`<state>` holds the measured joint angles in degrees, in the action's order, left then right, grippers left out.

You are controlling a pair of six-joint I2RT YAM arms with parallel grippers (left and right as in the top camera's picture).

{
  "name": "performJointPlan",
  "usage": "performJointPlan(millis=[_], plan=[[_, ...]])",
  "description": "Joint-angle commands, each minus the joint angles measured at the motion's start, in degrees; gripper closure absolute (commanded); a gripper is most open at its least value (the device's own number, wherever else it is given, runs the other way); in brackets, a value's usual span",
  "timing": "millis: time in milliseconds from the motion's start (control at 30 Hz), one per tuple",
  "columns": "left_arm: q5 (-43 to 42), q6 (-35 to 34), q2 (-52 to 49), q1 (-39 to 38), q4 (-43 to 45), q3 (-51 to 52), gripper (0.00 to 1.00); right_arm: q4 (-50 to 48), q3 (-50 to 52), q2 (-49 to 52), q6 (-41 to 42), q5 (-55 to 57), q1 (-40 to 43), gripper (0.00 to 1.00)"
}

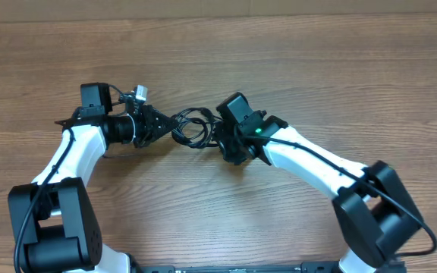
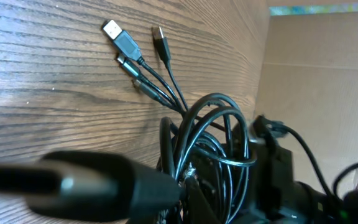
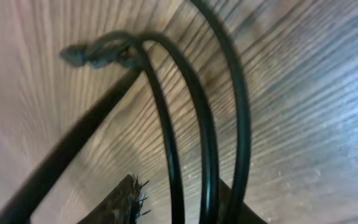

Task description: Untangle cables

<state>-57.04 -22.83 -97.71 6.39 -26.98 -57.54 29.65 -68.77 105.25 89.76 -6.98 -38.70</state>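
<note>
Thin glossy black cables (image 1: 190, 127) hang in tangled loops mid-frame above the grained wooden table (image 1: 279, 61), between the left gripper (image 1: 149, 125) and right gripper (image 1: 220, 138). Whether either pinches them, I cannot tell.

The cables (image 1: 190, 127) crowd the narrow gap between the left gripper (image 1: 155, 124) and right gripper (image 1: 223, 136), with open table (image 1: 279, 53) beyond them.
</note>
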Motion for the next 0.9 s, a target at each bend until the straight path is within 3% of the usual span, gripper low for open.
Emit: performJointPlan(millis=[0,33,267,333,500,867], plan=[[-2.75,-1.44,1.62,-0.46,-0.13,-1.11,0.96,2.27,-0.61,0.92,0.24,6.47,-0.24,0.92],[-0.94,-1.44,1.62,-0.39,-0.09,-1.11,0.96,4.72,-0.61,0.92,0.22,9.51,-0.17,0.96],[9.27,-3.61,1.62,-0.42,0.55,-1.11,0.96,11.23,-1.70,0.44,-4.42,13.42,3.08,0.96],[9.16,-3.56,1.62,-0.42,1.49,-1.14,0.96,16.13,-6.21,-0.94,-8.26,16.28,4.15,0.96],[9.09,-3.56,1.62,-0.42,1.79,-1.14,0.96,27.36,-13.49,-2.38,-8.22,29.46,-0.20,0.96],[12.20,-3.37,1.62,-0.42,1.53,-1.14,0.96,32.57,-12.61,-2.27,-6.91,25.88,-5.25,0.96]])
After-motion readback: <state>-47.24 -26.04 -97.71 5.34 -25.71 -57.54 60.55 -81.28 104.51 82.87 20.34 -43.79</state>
